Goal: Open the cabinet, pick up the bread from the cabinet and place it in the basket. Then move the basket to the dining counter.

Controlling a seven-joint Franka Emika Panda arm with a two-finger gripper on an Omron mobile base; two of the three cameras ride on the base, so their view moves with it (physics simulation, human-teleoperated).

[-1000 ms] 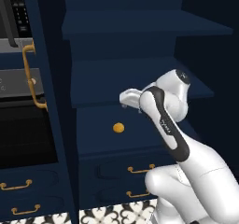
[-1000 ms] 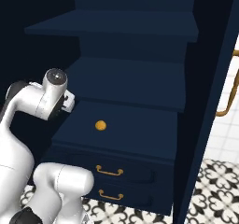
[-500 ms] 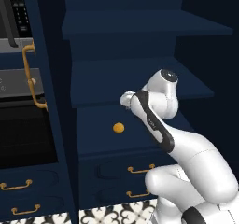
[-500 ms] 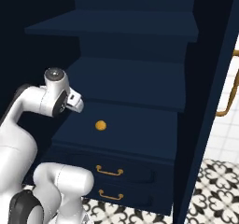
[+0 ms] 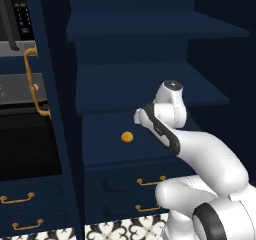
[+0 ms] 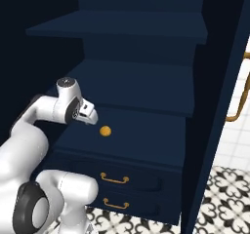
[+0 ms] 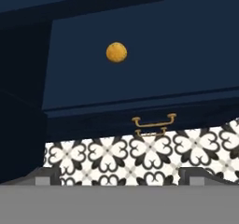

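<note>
No readable text, labels, brands or numbers appear on anything here.

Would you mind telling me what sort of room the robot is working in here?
Most likely a home kitchen. A tall navy cabinet stands open, with the bread lying on a shelf, brass-handled drawers beneath it, and patterned black-and-white floor tiles. What looks like a built-in oven sits beside the cabinet.
</note>
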